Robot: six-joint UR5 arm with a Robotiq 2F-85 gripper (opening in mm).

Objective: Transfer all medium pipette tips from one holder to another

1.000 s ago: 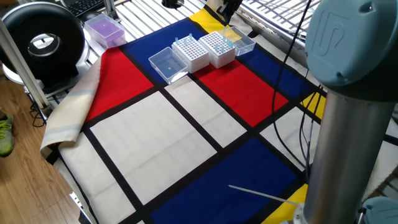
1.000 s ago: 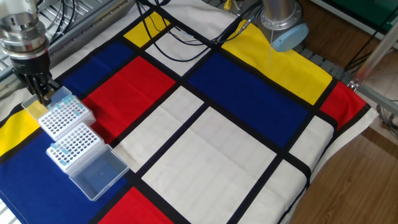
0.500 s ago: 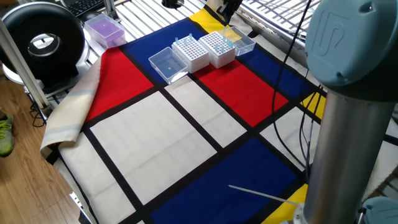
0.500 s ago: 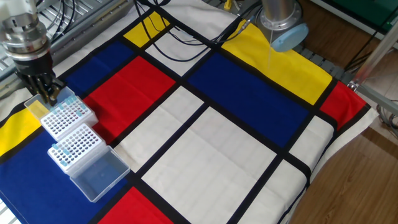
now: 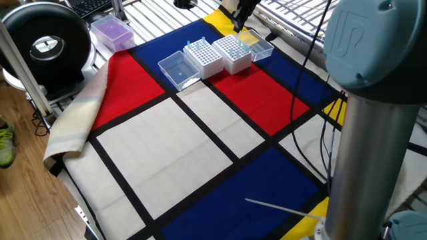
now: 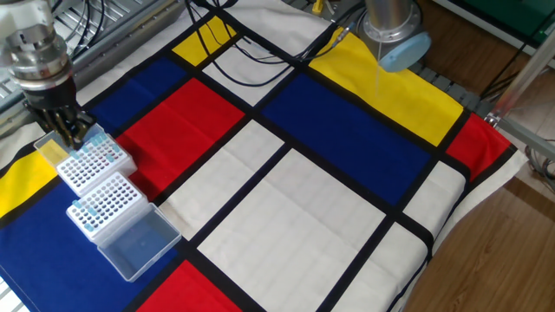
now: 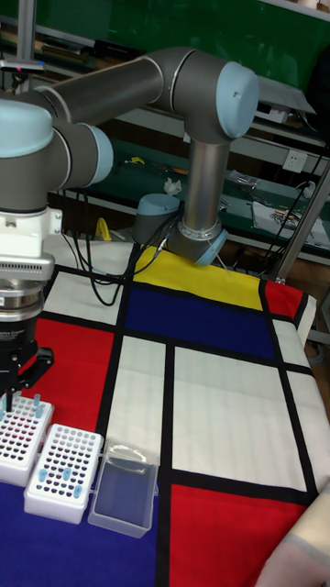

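Two white tip holders stand side by side at the cloth's edge: one point(image 6: 91, 165) point(image 5: 233, 52) point(image 7: 20, 438) under the gripper, the other point(image 6: 106, 205) point(image 5: 203, 57) point(image 7: 64, 468) beside it. Each holds a few medium pipette tips point(image 6: 95, 139) point(image 7: 55, 477), pale blue and upright. My gripper point(image 6: 71, 134) point(image 5: 239, 23) point(image 7: 14, 390) hangs just above the far edge of the first holder, fingers drawn together. Whether a tip sits between the fingers is too small to see.
A clear lid point(image 6: 139, 243) point(image 5: 177, 69) lies open beside the second holder and another behind the first. A purple box point(image 5: 112, 30) and a black round device point(image 5: 47, 43) stand past the cloth's edge. Cables point(image 6: 251, 39) cross the far corner.
The gripper has shifted slightly to the right along the first holder's far edge and sits a little lower. The holders and lids have not moved.
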